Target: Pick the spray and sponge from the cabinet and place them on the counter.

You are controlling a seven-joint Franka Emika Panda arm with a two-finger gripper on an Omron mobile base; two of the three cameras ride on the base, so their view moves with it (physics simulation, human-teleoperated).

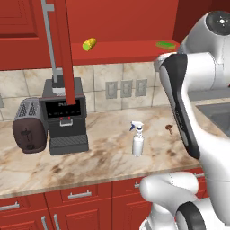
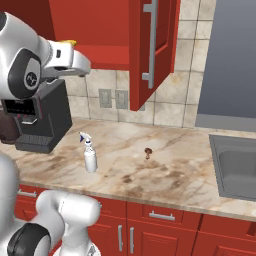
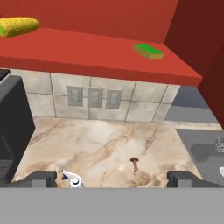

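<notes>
Hand view: gripper (image 3: 112,179) jaws spread wide, empty, facing the cabinet (image 3: 100,54) shelf. Sponge (image 3: 148,51) lies flat near the shelf's right back corner, long axis diagonal. Base views: spray (image 1: 138,139) upright on counter (image 1: 103,157), nozzle pointing left, open stone all round.

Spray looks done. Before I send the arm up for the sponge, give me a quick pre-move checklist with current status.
1. Spray upright on the counter, apart from the coffee machine: ok.
2. Sponge lying flat on the cabinet shelf, near its right end: ok.
3. Cabinet doors open, shelf front unobstructed: ok.
4. Tool open and holding nothing: ok.
5. Corn cob well away from the sponge, at the shelf's other end: ok.
6. Clearance between the arm and the open right door on the way up: cannot tell.
</notes>
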